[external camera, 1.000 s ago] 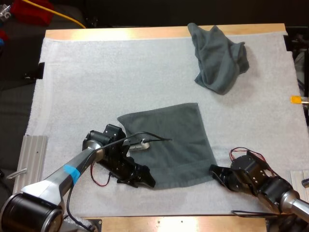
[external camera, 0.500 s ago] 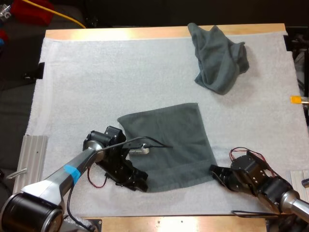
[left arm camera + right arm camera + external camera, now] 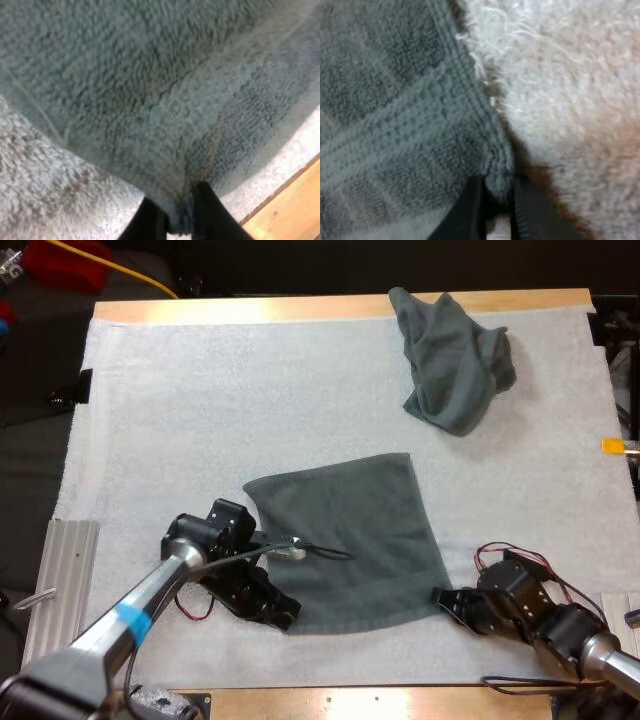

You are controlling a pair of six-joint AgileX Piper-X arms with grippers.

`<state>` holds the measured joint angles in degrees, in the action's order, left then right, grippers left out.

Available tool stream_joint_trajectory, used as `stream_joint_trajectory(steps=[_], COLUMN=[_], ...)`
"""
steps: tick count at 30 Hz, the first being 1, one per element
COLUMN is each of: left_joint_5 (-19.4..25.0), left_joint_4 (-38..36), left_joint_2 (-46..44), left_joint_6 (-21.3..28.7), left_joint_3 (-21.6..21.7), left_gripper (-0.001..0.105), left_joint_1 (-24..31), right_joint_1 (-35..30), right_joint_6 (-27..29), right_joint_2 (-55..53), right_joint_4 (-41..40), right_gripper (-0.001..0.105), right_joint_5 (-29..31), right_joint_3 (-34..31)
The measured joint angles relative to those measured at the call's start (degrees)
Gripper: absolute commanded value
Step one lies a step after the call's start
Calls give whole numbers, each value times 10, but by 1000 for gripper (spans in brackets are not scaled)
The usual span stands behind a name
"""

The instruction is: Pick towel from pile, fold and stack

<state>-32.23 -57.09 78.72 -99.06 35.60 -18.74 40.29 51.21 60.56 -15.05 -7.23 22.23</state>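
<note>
White mat point(image 3: 200, 390) covers your wooden worktop point(image 3: 300, 308) in the high view. You'll find the flat towel point(image 3: 350, 530) spread at the lower centre of the frame, with the crumpled towel point(image 3: 455, 360) well apart at the upper right. Your left tool point(image 3: 283, 617) sits at the flat towel's lower left corner, its fingers point(image 3: 207, 212) nipped on a pinch of cloth. Your right tool point(image 3: 445, 598) is at the lower right corner. Its fingers point(image 3: 462, 215) appear to clamp the hem from both sides, though little of them shows.
</note>
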Motion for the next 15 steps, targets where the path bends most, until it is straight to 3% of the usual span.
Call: stream_joint_trajectory(steps=[10,15], left_joint_5=[1,-26], left_joint_4=[-49,-91], left_joint_2=[-68,-83], left_joint_6=[0,0], left_joint_3=[0,0], left_gripper=[0,0], left_joint_1=[0,0], right_joint_1=[0,21], right_joint_6=[74,97], right_joint_2=[1,1], right_joint_4=[-131,-209], right_gripper=[2,2], right_joint_5=[7,22], right_joint_3=[112,149])
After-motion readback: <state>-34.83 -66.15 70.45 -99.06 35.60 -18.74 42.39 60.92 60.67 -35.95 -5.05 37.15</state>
